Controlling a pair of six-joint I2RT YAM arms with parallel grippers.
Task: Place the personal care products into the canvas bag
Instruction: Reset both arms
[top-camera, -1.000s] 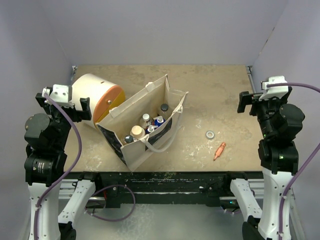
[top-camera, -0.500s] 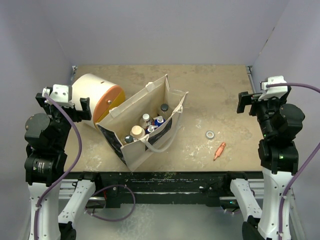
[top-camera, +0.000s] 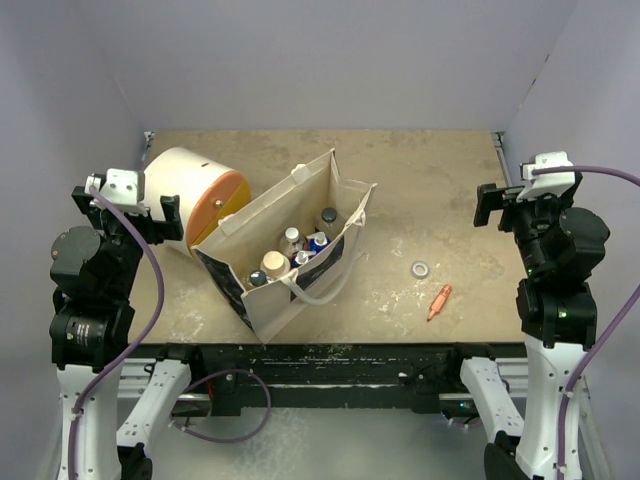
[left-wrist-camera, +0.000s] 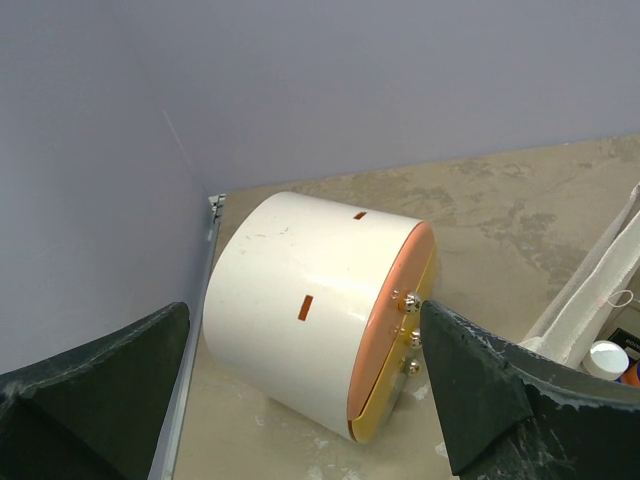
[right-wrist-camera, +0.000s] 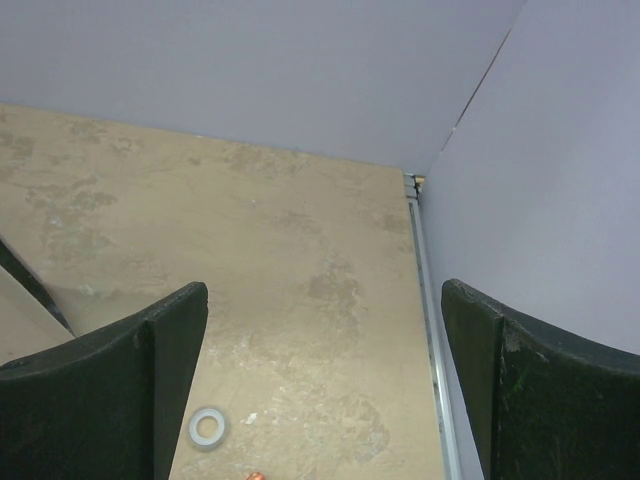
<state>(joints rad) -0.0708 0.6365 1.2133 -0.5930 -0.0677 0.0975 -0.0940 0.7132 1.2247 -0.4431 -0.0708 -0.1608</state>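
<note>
The cream canvas bag (top-camera: 262, 206) stands open at the table's middle left, and its edge (left-wrist-camera: 600, 290) shows at the right of the left wrist view. Inside stand several personal care products: a tan-capped bottle (top-camera: 275, 264), a white one (top-camera: 290, 238), a blue-topped one (top-camera: 318, 241) and a dark-capped one (top-camera: 328, 215). A white cap (left-wrist-camera: 608, 358) peeks out in the left wrist view. My left gripper (top-camera: 125, 205) (left-wrist-camera: 303, 310) hangs open at the far left, facing the drum. My right gripper (top-camera: 530, 200) (right-wrist-camera: 325, 290) hangs open at the far right, over bare table.
A big white drum with an orange end (top-camera: 190, 200) (left-wrist-camera: 310, 300) lies on its side just left of the bag. A small grey ring (top-camera: 421, 269) (right-wrist-camera: 207, 428) and an orange pen-like object (top-camera: 439, 300) lie right of the bag. Purple walls enclose the table.
</note>
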